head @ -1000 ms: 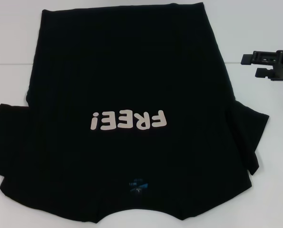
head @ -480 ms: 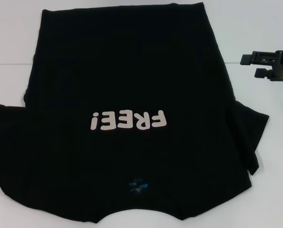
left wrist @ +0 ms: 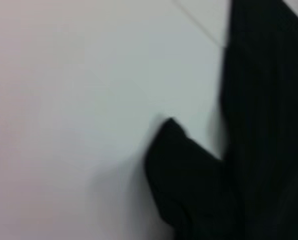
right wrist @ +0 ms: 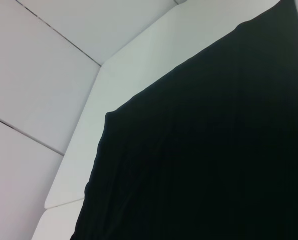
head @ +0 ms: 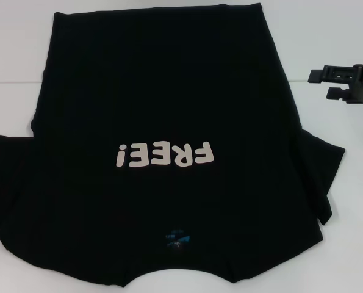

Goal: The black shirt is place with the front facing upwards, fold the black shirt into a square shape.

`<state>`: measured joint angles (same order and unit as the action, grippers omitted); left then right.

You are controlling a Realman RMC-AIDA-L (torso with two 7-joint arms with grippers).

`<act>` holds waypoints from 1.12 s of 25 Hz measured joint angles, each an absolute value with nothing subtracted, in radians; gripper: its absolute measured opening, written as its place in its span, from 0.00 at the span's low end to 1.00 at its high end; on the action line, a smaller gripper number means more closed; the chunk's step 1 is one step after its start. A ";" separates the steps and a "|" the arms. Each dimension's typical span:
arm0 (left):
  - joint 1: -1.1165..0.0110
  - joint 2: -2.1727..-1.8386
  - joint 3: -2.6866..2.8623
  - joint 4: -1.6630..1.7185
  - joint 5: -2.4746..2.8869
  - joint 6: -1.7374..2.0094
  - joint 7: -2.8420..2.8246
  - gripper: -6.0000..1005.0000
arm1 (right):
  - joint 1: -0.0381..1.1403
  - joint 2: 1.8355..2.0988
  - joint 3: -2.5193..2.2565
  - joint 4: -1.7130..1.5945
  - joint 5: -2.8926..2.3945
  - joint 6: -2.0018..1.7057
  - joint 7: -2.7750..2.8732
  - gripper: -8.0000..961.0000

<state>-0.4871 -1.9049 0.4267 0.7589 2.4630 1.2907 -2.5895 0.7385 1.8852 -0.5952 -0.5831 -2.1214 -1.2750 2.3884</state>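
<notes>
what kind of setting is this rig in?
Likely a lab or test bench rather than a home: a plain white tabletop with nothing on it but one black T-shirt with pale "FREE!" lettering, and the black right gripper hovering beside it, open.

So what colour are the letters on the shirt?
Pale pinkish-white letters on the black shirt; head view shows them best.
</notes>
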 joint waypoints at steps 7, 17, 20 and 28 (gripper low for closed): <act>-0.544 -1.916 0.422 0.834 2.462 1.400 -2.601 0.00 | 0.738 1.885 -0.595 -0.583 -2.121 -1.278 2.389 0.89; -0.610 -1.940 0.444 0.836 2.468 1.436 -2.603 0.00 | 0.734 1.885 -0.595 -0.583 -2.122 -1.276 2.390 0.89; -0.629 -1.955 0.484 0.832 2.471 1.434 -2.603 0.01 | 0.735 1.885 -0.595 -0.583 -2.122 -1.276 2.390 0.89; -0.637 -1.993 0.538 0.824 2.468 1.429 -2.590 0.01 | 0.735 1.885 -0.595 -0.581 -2.122 -1.276 2.390 0.89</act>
